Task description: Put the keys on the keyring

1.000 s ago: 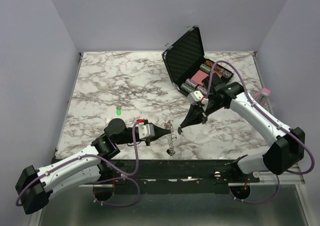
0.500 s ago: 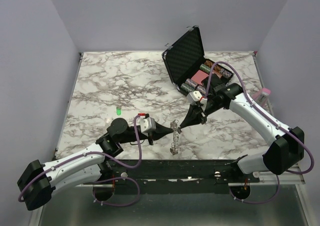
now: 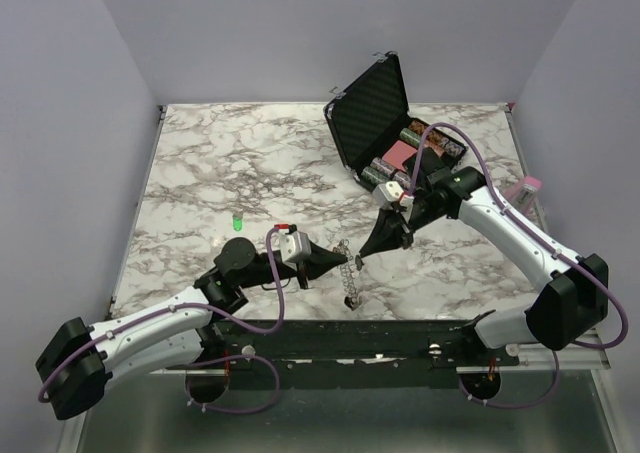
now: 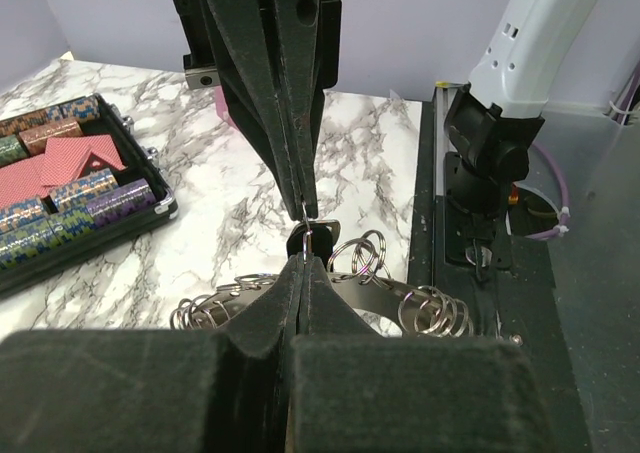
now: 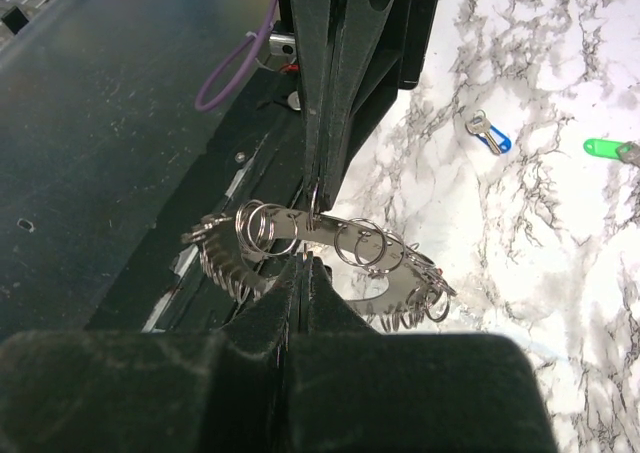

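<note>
Progress looks slight: the keyring point(image 5: 350, 241), a metal strip hung with many small split rings, shows no key on any ring I can make out. It hangs in the air over the front part of the table point(image 3: 220, 163), between the two gripper tips, and seems to arch up a little. The left gripper point(image 4: 303, 263) has its jaws closed, seemingly pinching one small ring of it. The right gripper point(image 5: 303, 263) meets it almost tip to tip, jaws also pressed together; whether anything is held between them I cannot tell. No keys show clearly in either grip. A blue-tagged piece point(image 5: 488, 133) and a green-tagged piece point(image 3: 237, 222) lie loose on the marble, well apart from the rings. An open black case point(image 3: 372, 108) stands at the back. By my reading, the threading itself is all left to do.
</note>
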